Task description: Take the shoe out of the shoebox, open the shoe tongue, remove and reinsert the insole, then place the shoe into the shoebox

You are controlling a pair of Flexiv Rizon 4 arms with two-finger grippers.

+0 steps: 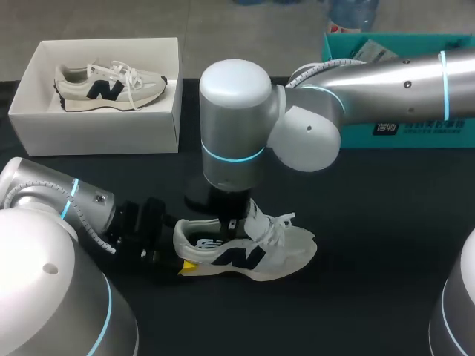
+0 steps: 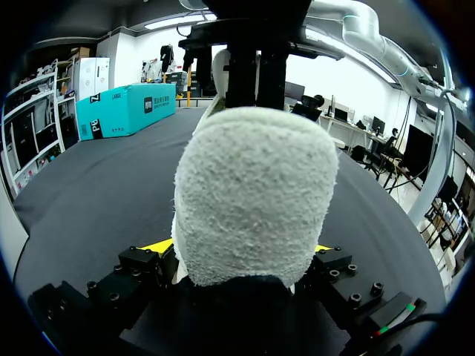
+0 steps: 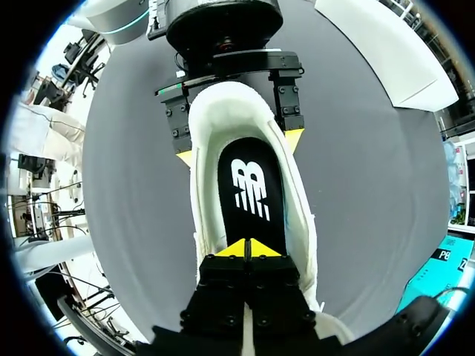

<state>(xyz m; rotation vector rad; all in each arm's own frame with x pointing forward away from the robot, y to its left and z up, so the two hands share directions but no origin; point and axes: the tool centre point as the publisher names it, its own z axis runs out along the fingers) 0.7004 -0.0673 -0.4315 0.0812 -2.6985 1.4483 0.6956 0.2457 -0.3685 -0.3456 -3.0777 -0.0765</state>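
Left gripper clamps the shoe heel; insole shows white logo.

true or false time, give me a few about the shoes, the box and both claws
1. A second sneaker lies in the white shoebox. True.
2. The left claw grips the table sneaker by its toe. False: it clamps the heel.
3. The insole lies on the table beside the sneaker. False: the black insole sits inside it.
4. The right claw is over the table sneaker's opening. True.
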